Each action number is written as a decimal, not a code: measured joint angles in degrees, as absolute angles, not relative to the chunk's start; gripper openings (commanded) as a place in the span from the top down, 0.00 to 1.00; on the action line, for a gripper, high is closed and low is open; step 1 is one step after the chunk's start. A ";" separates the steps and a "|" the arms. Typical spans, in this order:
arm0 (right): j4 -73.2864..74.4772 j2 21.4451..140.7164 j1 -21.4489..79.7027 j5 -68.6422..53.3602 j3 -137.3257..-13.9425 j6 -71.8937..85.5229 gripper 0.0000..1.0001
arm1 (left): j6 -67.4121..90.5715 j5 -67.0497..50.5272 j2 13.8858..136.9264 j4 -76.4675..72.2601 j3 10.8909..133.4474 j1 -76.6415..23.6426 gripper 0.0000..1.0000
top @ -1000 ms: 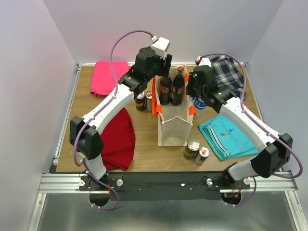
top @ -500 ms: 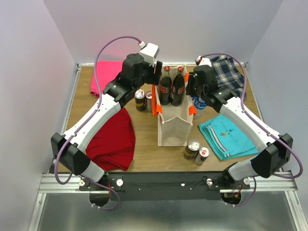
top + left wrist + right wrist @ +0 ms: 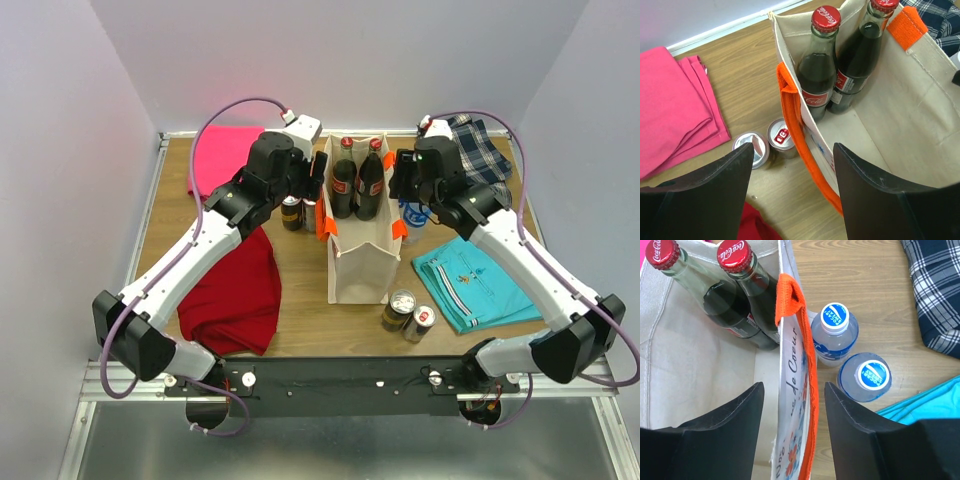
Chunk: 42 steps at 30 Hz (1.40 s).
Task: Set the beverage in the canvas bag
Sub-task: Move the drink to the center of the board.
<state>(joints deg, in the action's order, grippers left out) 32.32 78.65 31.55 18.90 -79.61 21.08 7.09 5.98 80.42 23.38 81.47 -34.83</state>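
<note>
1. A wooden table (image 3: 300, 335) stands between pale walls; a metal rail (image 3: 130, 378) runs along its near edge.
2. Folded cloths lie around it: a pink cloth (image 3: 222, 160) far left; a red cloth (image 3: 240, 290) near left; a plaid cloth (image 3: 480, 140) far right; a teal cloth (image 3: 480, 285) near right.
3. The canvas bag (image 3: 360, 262) stands open mid-table; two cola bottles (image 3: 817, 75) stand upright inside, at its far end.
4. Two cans (image 3: 751, 150) stand just left of the bag; two blue-capped bottles (image 3: 834, 335) stand just right of it.
5. Both arms reach in from the near corners; the left gripper (image 3: 792, 185) hangs over the bag's left wall, fingers spread and empty.
6. The right gripper (image 3: 790, 415) hangs over the right wall, fingers likewise apart.
</note>
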 measured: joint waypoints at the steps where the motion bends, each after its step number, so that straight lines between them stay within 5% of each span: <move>1: 32.62 78.37 31.55 18.96 -79.61 21.15 0.39 | 7.16 5.96 80.25 23.51 81.36 -34.83 0.26; 25: 47.75 71.18 31.55 29.04 -76.77 27.05 0.31 | 9.98 0.47 78.30 23.35 80.86 -34.81 0.26; 42: 59.75 58.35 31.55 11.68 -68.86 23.83 0.30 | 13.23 -1.37 78.65 21.67 78.17 -34.81 0.27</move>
